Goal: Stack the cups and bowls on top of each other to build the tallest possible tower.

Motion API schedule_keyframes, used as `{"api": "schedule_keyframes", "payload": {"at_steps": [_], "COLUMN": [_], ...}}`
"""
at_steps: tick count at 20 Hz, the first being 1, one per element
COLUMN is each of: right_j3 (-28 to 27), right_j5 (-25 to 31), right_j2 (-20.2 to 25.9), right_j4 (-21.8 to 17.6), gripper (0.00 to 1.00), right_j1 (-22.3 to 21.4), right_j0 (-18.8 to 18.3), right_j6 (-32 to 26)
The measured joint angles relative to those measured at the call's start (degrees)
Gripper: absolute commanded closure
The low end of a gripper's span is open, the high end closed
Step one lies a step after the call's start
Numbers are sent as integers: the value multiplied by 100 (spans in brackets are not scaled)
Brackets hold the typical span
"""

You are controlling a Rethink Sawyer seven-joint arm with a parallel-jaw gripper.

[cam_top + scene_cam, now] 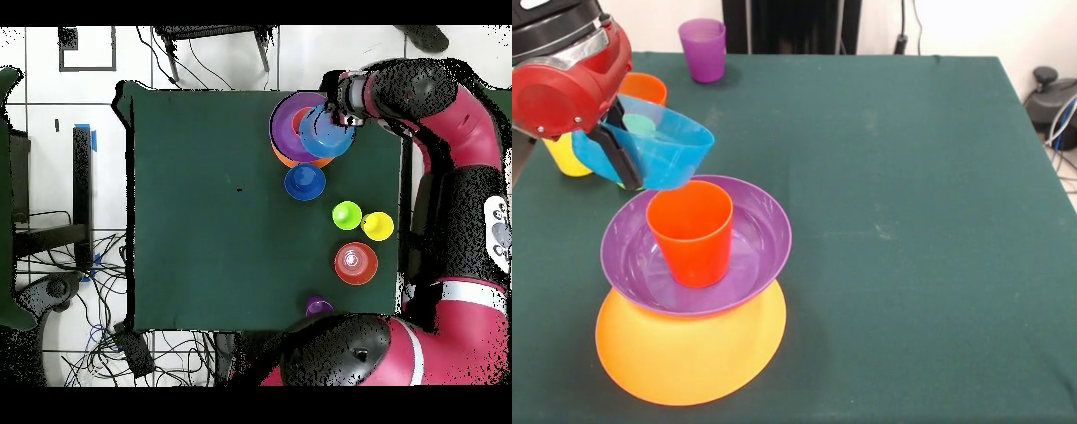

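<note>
The pincer [620, 150] is clamped on the rim of the light blue bowl [666, 146], holding it tilted in the air just above and behind the orange-red cup [691, 231]. That cup stands upright in the wide purple bowl [755, 247], which sits on the upturned yellow-orange bowl [689, 358] on the green tabletop [909, 221]. Behind the arm, a yellow cup [563, 157] and a small orange bowl [644, 87] peek out. The purple cup [703, 49] stands at the far edge. Overhead, the dark blue bowl [304, 182] rests just beside the tower.

Bright, even light; soft shadows beside the tower [693, 300], no glare.
</note>
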Motion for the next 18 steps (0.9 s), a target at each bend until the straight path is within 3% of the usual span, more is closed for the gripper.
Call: {"api": "schedule_keyframes", "payload": {"at_steps": [14,18], "right_j3": [-892,-1015], "right_j5": [212,366], "right_j2": [114,185], "right_j4": [23,206], "gripper": [100,100], "right_j1": [496,646], "right_j0": [2,2], "right_j6": [0,0]}}
